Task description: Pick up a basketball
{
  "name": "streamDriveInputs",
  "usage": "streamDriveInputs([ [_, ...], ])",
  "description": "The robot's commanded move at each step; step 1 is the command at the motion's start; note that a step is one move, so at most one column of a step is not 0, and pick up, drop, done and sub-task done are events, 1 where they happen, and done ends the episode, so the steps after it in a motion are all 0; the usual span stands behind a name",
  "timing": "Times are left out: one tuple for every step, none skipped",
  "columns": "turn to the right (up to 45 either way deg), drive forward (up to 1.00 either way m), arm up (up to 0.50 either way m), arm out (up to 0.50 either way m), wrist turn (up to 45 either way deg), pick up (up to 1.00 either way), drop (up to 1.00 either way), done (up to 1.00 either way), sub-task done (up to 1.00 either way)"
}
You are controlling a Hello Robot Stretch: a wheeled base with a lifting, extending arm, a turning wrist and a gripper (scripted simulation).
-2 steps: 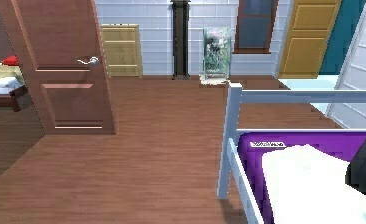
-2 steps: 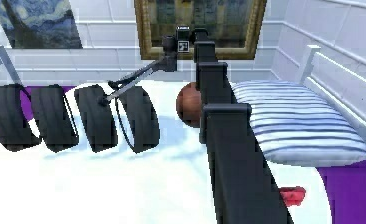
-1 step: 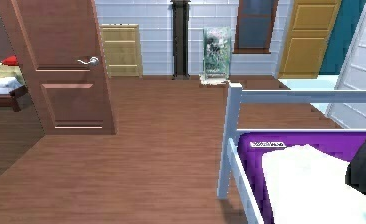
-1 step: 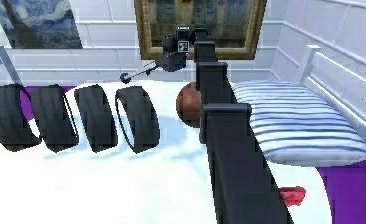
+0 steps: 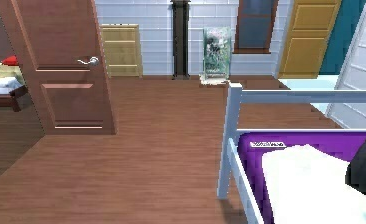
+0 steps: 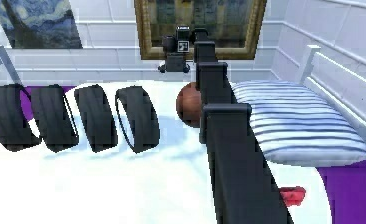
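In the forward view, a brown wooden panelled door (image 5: pixel 61 65) with a silver lever handle (image 5: pixel 87 61) stands at the left. A smooth brown plank floor (image 5: pixel 141 140) lies bare through the middle, as far as the white boarded far wall. Along that wall stand a small pale yellow panelled cabinet (image 5: pixel 122 50), a thin dark upright post (image 5: pixel 178 40), a greenish glassy object (image 5: pixel 216 50) and, farther right, a yellow panelled door (image 5: pixel 311 38). At the near right, the corner post of a white bed frame (image 5: pixel 231 140) edges the floor, with a purple sheet (image 5: pixel 261 165) inside it.

In the arm side view, four black rubber tyres (image 6: pixel 76 118) stand on edge in a row on the bed's white cover (image 6: pixel 91 185), at the left. A reddish-brown round basketball (image 6: pixel 187 100) lies on that cover between the rightmost tyre and a blue-and-white striped pillow (image 6: pixel 291 115). Its right side is hidden behind the dark square arm (image 6: pixel 236 150). The gripper (image 6: pixel 175 66) sits at the arm's far end, beyond the ball and below a gilt-framed picture (image 6: pixel 201 25) on the wall. Whether its fingers are apart or together cannot be told, nor whether it holds anything. A small red thing (image 6: pixel 291 195) lies at the near right, just beside the arm.
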Motion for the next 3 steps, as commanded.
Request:
streamDriveInputs([
  [0.0, 0.0, 0.0, 0.0, 27.0, 0.0, 0.0, 0.0, 0.0],
  [0.0, 0.0, -0.2, 0.0, 0.0, 0.0, 0.0, 0.0, 0.0],
  [0.0, 0.0, 0.0, 0.0, 0.0, 1.0, 0.0, 0.0, 0.0],
])
